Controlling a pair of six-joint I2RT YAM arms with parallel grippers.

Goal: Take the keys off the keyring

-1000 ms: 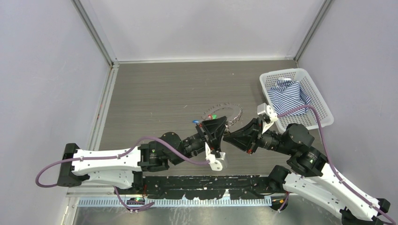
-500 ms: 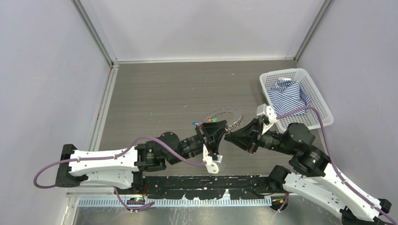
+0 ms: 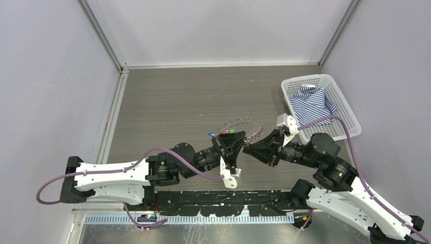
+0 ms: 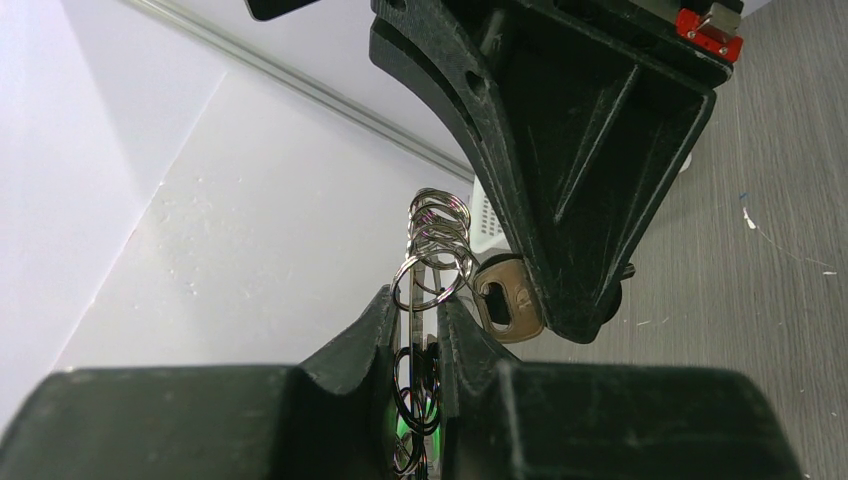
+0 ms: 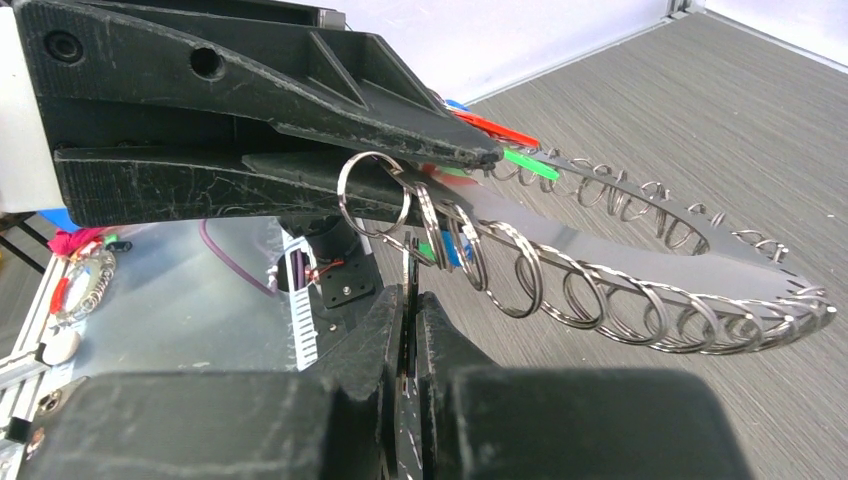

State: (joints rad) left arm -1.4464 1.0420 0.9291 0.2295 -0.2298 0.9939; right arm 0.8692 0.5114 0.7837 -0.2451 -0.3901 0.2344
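Left gripper (image 4: 413,312) clenched on small loops of the keyring (image 5: 640,300); right gripper (image 5: 410,300) pinched one key (image 4: 503,305), its head visible only from left wrist. Overhead: both arms lay low, angled inward, grippers meeting above table (image 3: 167,101) centre.

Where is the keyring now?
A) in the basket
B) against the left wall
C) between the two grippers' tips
C: the keyring sits mid-table where the left gripper and right gripper meet; the basket holds only striped cloth.
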